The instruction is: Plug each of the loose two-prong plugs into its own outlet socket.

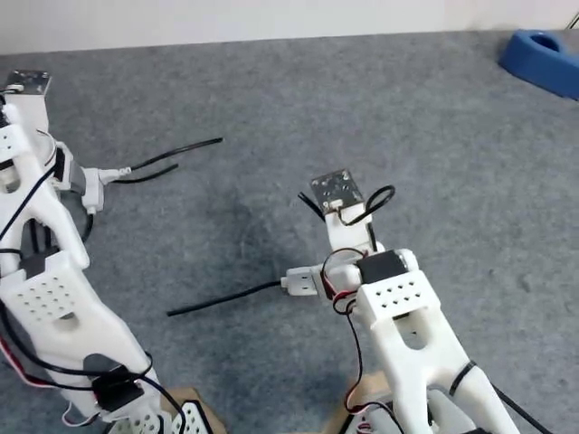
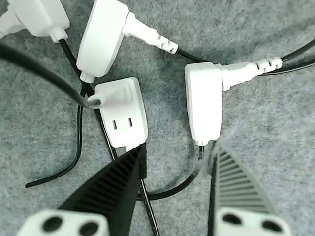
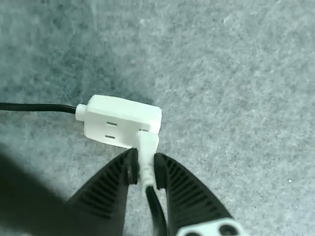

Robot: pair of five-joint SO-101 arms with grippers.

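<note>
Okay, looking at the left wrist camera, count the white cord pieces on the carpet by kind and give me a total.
Slotted socket block: 1
Plain white blocks, no slots showing: 3
Small plugs: 4
Total: 8

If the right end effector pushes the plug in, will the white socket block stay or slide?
Probably slides: the socket block looks small and lies loose on carpet. Its thin black cord likely bends, anchoring little. The fuzzy carpet may add some grip.
</note>
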